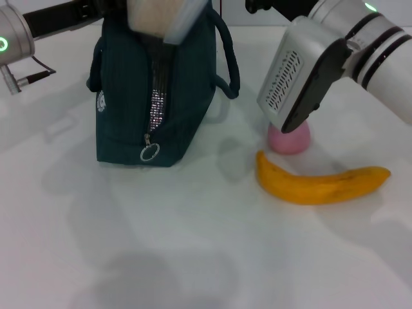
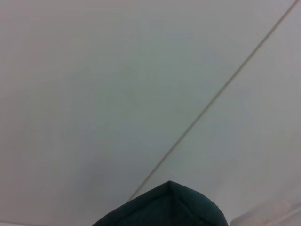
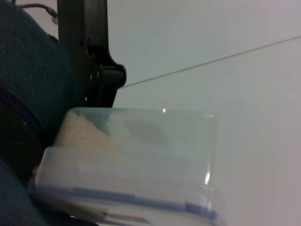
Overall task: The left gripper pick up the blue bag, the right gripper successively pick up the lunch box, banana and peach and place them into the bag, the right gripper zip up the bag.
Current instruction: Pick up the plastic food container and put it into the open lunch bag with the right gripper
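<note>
Lunch box (image 1: 168,16), rigid and slick, juts from the soft blue bag (image 1: 129,96); right gripper's (image 1: 293,125) closure can't be told.

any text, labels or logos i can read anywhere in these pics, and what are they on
No text can be read in any view.
Dark teal fabric bag: a small white round emblem on its side, too small and blurred to read.
Clear plastic lunch box with a blue lid rim: no label visible.
Yellow banana and pink peach: no stickers visible.
Right arm's white vented wrist housing: no markings legible.
</note>
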You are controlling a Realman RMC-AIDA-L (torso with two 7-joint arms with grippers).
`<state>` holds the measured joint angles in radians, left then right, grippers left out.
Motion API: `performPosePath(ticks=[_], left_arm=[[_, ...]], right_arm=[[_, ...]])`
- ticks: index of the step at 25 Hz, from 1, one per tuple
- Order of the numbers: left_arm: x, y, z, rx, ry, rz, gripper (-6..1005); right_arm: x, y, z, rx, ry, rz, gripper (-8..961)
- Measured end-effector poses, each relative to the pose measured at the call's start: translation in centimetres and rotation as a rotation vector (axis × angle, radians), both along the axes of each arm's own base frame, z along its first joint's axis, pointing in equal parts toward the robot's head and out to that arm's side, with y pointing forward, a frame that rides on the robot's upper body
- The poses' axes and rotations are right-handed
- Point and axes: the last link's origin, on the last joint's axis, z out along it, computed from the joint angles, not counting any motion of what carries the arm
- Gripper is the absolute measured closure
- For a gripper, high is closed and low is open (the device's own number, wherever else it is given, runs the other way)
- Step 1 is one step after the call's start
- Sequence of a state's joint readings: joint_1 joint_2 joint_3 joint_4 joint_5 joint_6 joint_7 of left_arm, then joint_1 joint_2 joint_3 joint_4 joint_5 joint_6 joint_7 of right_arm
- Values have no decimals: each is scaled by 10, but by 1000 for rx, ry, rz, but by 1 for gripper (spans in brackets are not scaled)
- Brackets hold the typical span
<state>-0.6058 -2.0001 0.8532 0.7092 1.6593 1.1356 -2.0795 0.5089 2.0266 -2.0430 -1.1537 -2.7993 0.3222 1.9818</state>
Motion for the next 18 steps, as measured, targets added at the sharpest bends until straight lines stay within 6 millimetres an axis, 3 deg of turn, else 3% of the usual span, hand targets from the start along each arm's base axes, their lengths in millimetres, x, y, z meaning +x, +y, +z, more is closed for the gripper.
performPosePath(ticks=[18], left_arm=[[-11,4,-2,38,19,64,926]], right_arm=[[25,-14,0,25,-2,-14,924]])
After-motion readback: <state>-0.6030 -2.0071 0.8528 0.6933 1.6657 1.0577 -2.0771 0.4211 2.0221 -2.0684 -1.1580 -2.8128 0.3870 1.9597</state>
